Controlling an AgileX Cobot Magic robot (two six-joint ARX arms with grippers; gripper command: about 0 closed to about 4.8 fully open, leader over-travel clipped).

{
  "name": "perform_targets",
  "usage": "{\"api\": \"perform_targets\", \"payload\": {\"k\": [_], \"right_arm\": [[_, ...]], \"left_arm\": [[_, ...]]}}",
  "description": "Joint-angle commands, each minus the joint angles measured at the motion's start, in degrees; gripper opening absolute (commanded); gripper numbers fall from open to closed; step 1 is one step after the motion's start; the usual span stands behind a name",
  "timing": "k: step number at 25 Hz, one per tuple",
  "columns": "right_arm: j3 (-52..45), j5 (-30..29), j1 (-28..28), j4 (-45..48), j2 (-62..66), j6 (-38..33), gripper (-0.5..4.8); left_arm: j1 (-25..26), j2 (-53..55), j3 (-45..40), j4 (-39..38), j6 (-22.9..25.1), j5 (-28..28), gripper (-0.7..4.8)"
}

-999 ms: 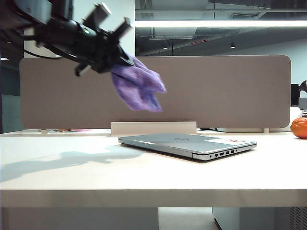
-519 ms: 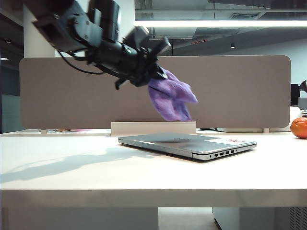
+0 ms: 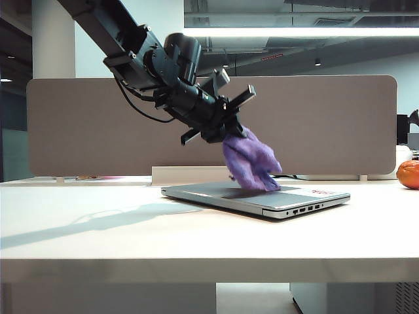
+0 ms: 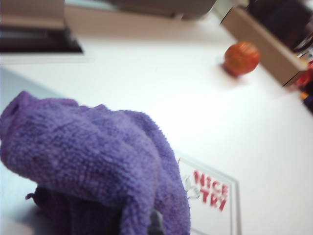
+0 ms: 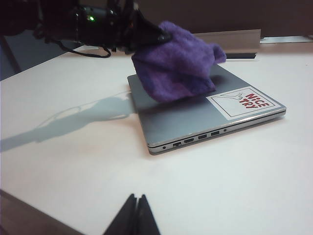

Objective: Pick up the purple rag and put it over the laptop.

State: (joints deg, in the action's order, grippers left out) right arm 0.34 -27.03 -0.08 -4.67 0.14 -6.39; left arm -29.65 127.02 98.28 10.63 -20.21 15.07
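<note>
Two grippers: my left gripper [image 3: 226, 133] clamps the fuzzy purple terry rag [image 3: 251, 162] above the thin silver-grey laptop [image 3: 262, 197]; my right gripper [image 5: 134, 215] rests shut near the counter [image 3: 98, 242]. Released bunched, the rag might cover little.

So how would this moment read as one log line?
left hand: shut on fuzzy purple terry-cloth rag | rag: low over thin silver-grey laptop | right hand: shut, apart
</note>
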Motion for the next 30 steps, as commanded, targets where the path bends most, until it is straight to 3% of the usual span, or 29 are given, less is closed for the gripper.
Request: {"api": "perform_targets", "payload": {"k": [1, 4, 7, 10, 14, 21, 26, 30], "right_arm": [[-0.2, -0.1, 0.0, 0.4, -0.1, 0.0, 0.22], [-0.2, -0.1, 0.0, 0.4, -0.1, 0.0, 0.22], [-0.2, -0.1, 0.0, 0.4, -0.1, 0.0, 0.22], [-0.2, -0.1, 0.0, 0.2, -0.1, 0.0, 0.22], [-0.2, -0.1, 0.0, 0.2, -0.1, 0.0, 0.22], [-0.2, -0.1, 0.0, 0.2, -0.1, 0.0, 0.22], [-0.2, -0.1, 0.0, 0.2, -0.1, 0.0, 0.22], [-0.2, -0.1, 0.0, 0.2, -0.1, 0.0, 0.22]], "left_arm": [[0.0, -0.1, 0.7, -1.6, 0.2, -0.5, -0.03], [0.0, -0.1, 0.7, -2.6, 0.3, -0.8, 0.57], [0.1, -0.1, 0.7, -3.6, 0.3, -1.0, 1.98], [0.1, -0.1, 0.7, -4.2, 0.4, -2.0, 2.90], [0.1, -0.1, 0.8, -7.5, 4.3, -6.3, 4.79], [0.1, -0.1, 0.8, -13.6, 5.7, -9.6, 4.79], [0.1, -0.2, 1.0, -14.4, 10.9, -10.8, 4.79], [0.1, -0.9, 1.0, -16.7, 12.2, -16.4, 4.79]]}}
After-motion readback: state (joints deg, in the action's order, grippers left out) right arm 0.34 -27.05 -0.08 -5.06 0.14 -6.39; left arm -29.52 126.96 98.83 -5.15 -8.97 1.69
